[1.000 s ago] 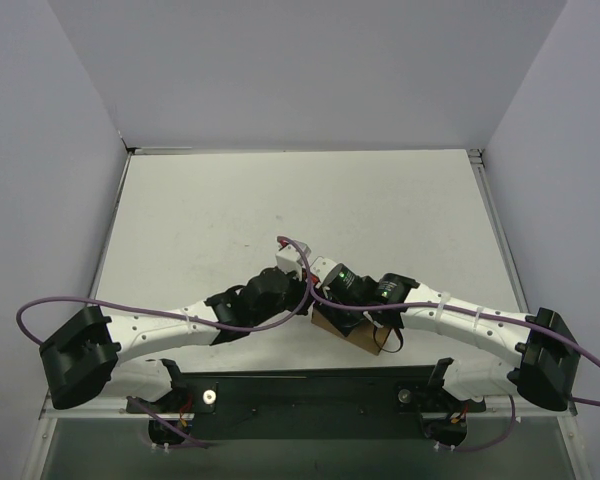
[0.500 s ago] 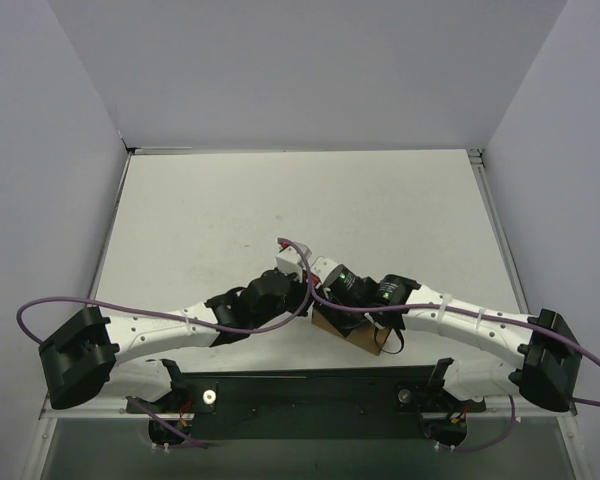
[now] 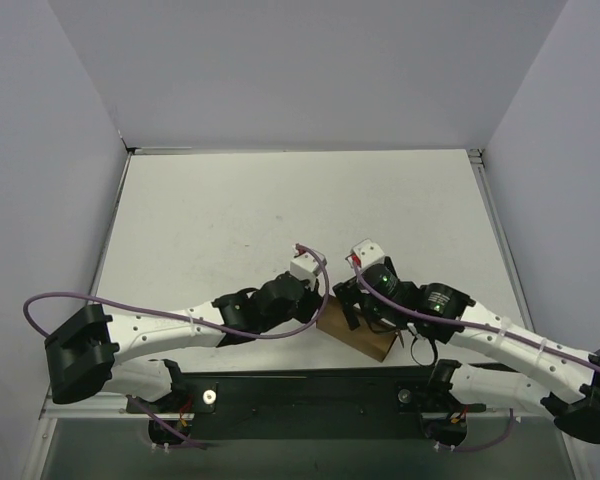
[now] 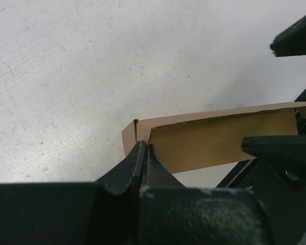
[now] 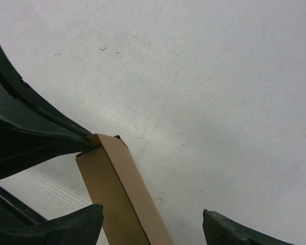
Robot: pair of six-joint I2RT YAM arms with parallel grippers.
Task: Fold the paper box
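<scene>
The paper box (image 3: 363,338) is a small brown cardboard box near the table's front edge, between the two arms. My left gripper (image 3: 323,304) is shut, pinching the thin flap at the box's left end; in the left wrist view its tips (image 4: 144,148) meet on the corner of the paper box (image 4: 219,140). My right gripper (image 3: 353,306) stands open over the box. In the right wrist view the paper box (image 5: 117,194) runs up between the right gripper's (image 5: 150,229) spread fingers, close to the left finger (image 5: 66,227) and apart from the other.
The white table (image 3: 230,220) is walled on the left, back and right. A black mounting rail (image 3: 310,395) lies along the near edge just in front of the box. Purple cables (image 3: 50,300) loop off both arms.
The right gripper has let go of the box, opened wide and risen. The left gripper has barely moved, still pinching the box's end.
</scene>
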